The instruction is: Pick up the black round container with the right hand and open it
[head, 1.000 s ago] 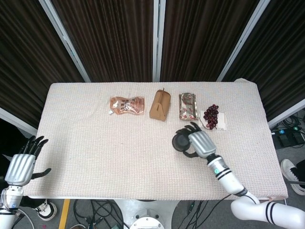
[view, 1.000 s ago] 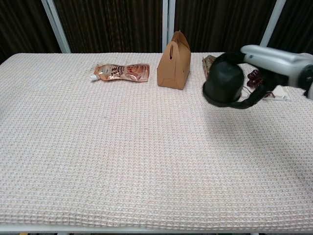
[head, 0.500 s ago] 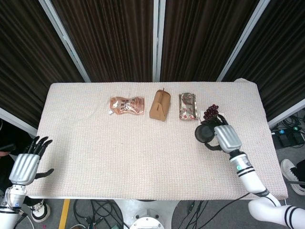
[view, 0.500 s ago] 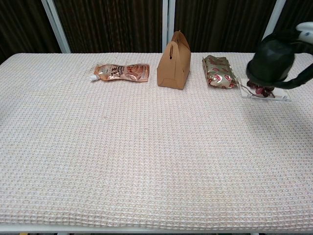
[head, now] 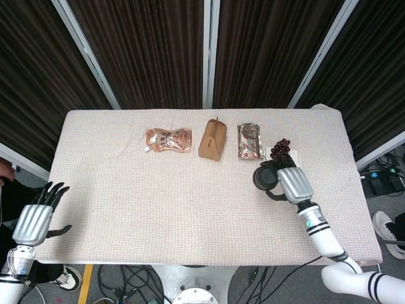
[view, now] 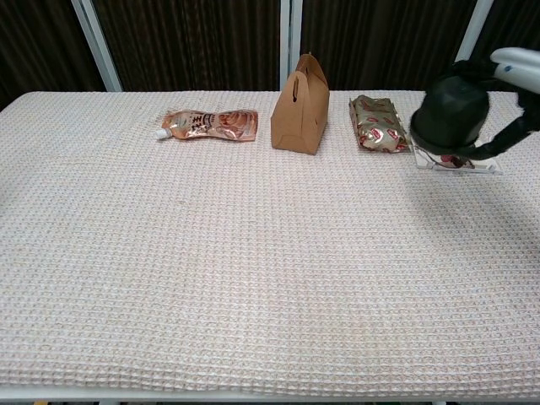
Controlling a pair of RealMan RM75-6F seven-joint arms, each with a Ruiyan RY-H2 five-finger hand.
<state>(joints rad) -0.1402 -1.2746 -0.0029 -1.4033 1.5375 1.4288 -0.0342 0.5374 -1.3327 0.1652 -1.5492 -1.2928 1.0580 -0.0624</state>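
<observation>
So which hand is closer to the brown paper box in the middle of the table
Right. The right hand, holding the black round container, hangs off to the side of the brown paper box. The left hand sits past the table's near corner, far away.

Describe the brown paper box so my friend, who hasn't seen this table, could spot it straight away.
Look at the far edge of the cloth-covered table, where a row of items lies. The brown paper box stands near the middle of that row, between the orange pouch and the shiny foil packet. It alone stands upright, with a peaked top and handle.

Black round container [view: 449, 112] held aloft in right hand [head: 292, 184], lid on.
</observation>
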